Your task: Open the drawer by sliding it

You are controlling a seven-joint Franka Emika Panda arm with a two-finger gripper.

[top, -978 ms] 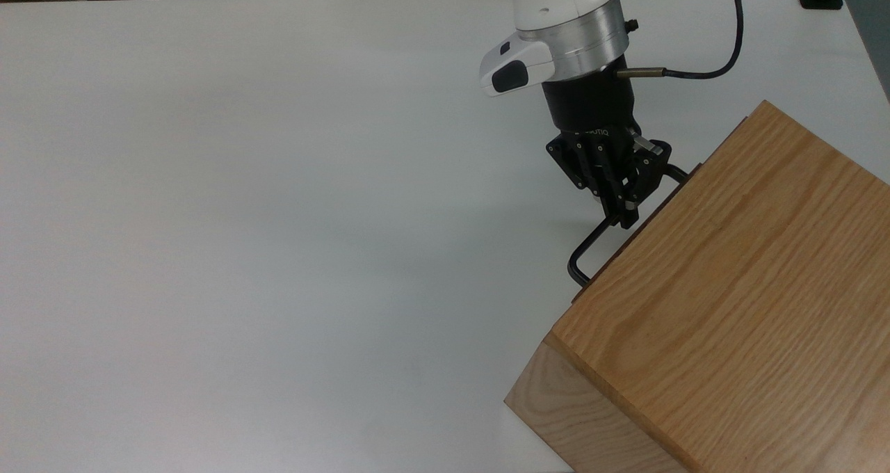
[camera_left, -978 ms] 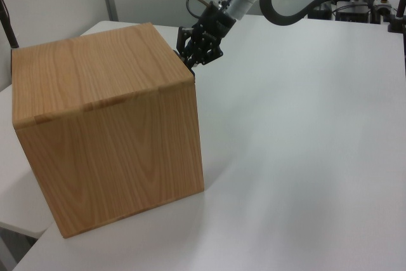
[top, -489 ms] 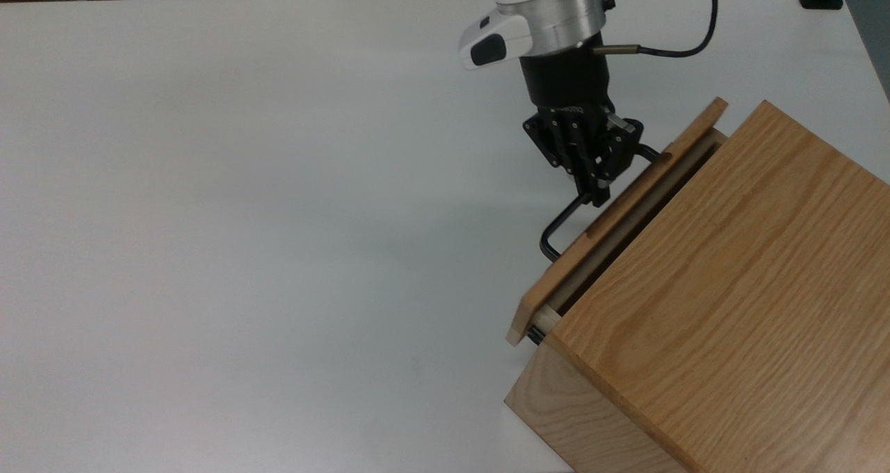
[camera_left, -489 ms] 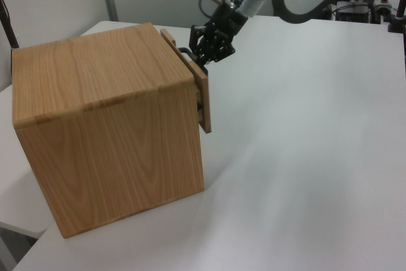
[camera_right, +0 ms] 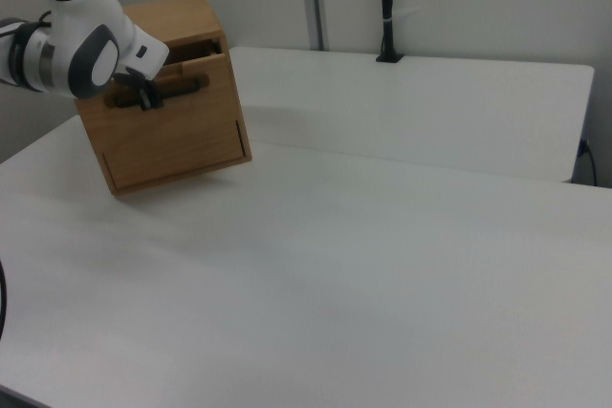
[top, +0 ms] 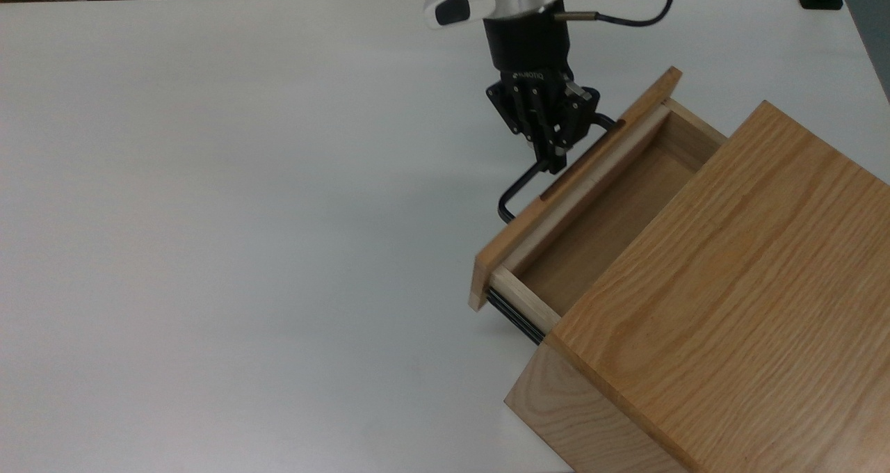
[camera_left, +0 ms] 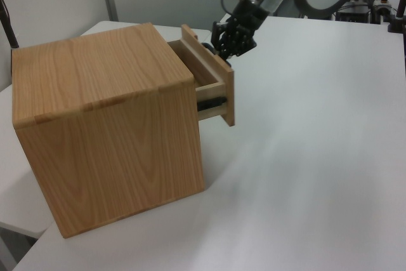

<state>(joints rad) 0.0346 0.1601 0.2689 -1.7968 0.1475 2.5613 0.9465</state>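
Observation:
The light oak drawer [top: 603,217] stands partly slid out of the oak cabinet [top: 737,285], its inside bare. In the top view my gripper [top: 556,161] is shut on the thin black U-shaped handle [top: 518,188] at the front panel, near the handle's middle. The left view has the drawer [camera_left: 220,84] jutting from the cabinet [camera_left: 108,125] toward the left view's right, with the gripper [camera_left: 226,54] at its front. In the right view the arm covers part of the drawer [camera_right: 203,78], and the gripper [camera_right: 145,99] sits at the handle [camera_right: 177,88].
The cabinet stands near a corner of a wide white table [top: 243,215]. A black cable [top: 650,19] runs off the wrist. A black post [camera_right: 387,7] rises at the table's far edge in the right view.
The drawer went from closed to partly open over the last second. My gripper moved with the handle toward the top view's upper left, away from the cabinet.

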